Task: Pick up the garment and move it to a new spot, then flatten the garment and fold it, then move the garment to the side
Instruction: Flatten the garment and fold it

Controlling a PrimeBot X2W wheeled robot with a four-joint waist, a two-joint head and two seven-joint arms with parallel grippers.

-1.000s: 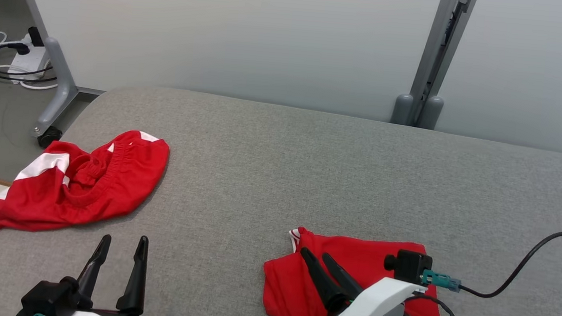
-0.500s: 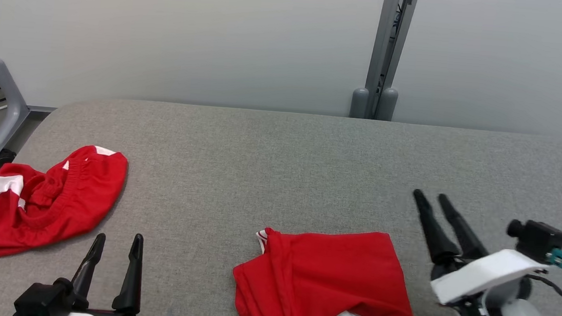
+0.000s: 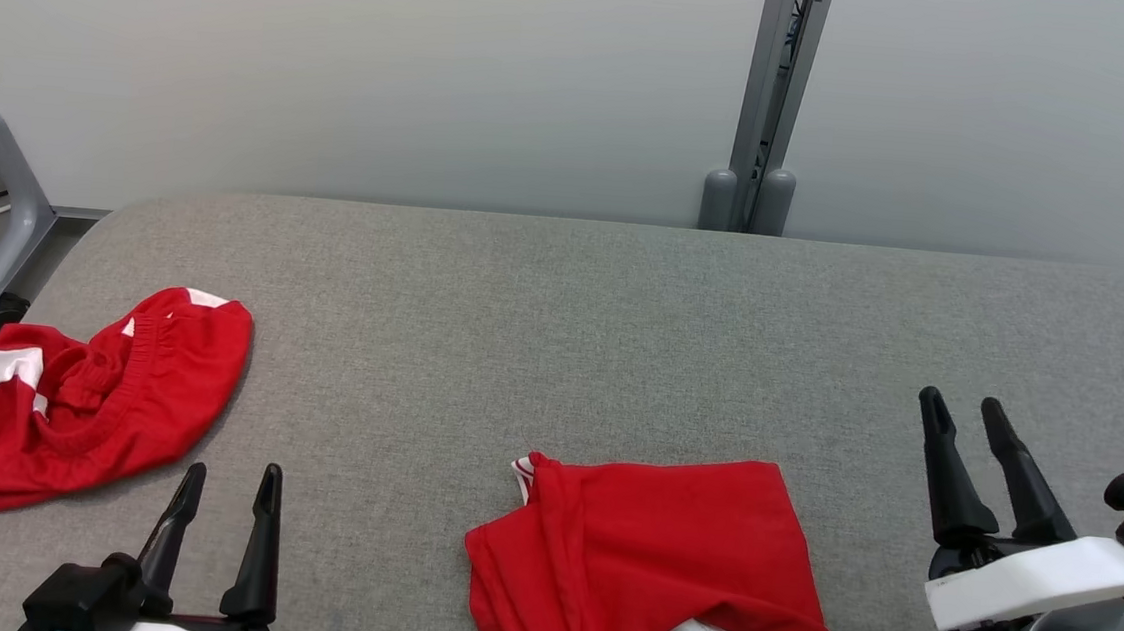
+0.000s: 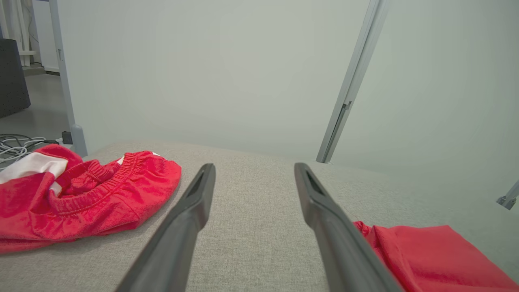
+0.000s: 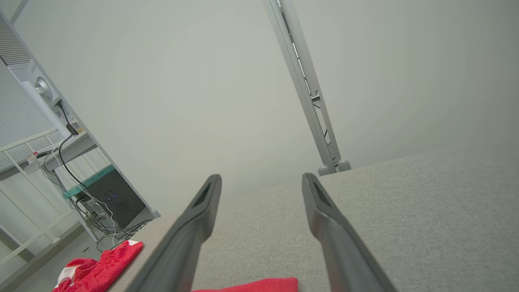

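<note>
Left claw [image 3: 235, 470] sits low at near left, fingers up, moderate gap, holding nothing. Right claw [image 3: 961, 400] is at near right above the table [image 3: 562, 316], with a similar gap, empty, fingers leaning slightly left.

Garment [image 3: 649, 553]: red, folded, lying flat on the table's near part between the claws and touching neither. White trim shows at its left corner and near edge. There is bare grey table on both sides of it and all behind, nothing in the way.

Shorts [image 3: 84, 398]: red with white stripes, crumpled by the table's left edge, waistband showing, well apart from the garment.

The far table edge runs along a pale wall [image 3: 440, 75]. A grey post [image 3: 764, 101] stands behind it, right of centre. A caster leg [image 3: 1, 241] stands on the floor off the far left corner.
</note>
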